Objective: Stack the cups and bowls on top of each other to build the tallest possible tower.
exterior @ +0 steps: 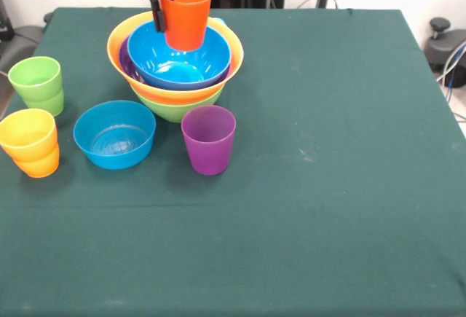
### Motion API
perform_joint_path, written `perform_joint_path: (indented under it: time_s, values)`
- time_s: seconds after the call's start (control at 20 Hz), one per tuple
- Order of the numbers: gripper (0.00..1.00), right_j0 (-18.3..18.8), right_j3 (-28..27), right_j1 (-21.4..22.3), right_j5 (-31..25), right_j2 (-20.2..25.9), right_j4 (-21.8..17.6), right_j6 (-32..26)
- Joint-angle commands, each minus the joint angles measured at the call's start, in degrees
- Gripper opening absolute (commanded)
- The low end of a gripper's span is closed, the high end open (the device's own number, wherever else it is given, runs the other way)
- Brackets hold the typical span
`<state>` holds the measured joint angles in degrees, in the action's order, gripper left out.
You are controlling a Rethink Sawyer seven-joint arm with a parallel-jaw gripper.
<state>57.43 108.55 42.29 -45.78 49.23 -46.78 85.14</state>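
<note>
While the gripper (164, 5) is hanging at the top edge, its dark fingers (156, 12) are pinching the rim of an orange cup (186, 15), holding it upright above the tower (175, 69). Three other cups are showing: a purple cup (208, 139) standing alone just in front of the tower, a green cup (38, 85) sitting at the left edge, and a yellow cup (28, 134) sitting in front of it. Five bowls are showing. Four are nesting in the tower: a lime green bowl (176, 107) at the base, then a yellow bowl (182, 88), a sliver of a purple bowl (125, 65), and a big blue bowl (179, 60) on top. The held cup is hovering over this blue bowl's open mouth. A smaller blue bowl (115, 134) is resting by itself left of the purple cup. Everything is crowding the left half of the green table (342, 171); its right half and near side are lying open.
</note>
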Motion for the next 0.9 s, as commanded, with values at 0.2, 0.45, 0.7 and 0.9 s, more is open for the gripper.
perform_joint_path:
  time_s: [0.2,0.45,0.7,0.9]
  values:
    - [0.0,-0.28,0.9,1.32,-1.67,-0.47,-0.44,-9.06]
    - [0.0,-0.48,0.56,2.33,-1.54,-1.06,-0.11,-7.62]
    - [0.0,0.26,0.2,3.35,-0.31,-1.71,0.39,-5.35]
    - [0.0,1.04,-0.08,2.36,-1.67,-1.72,1.14,-7.09]
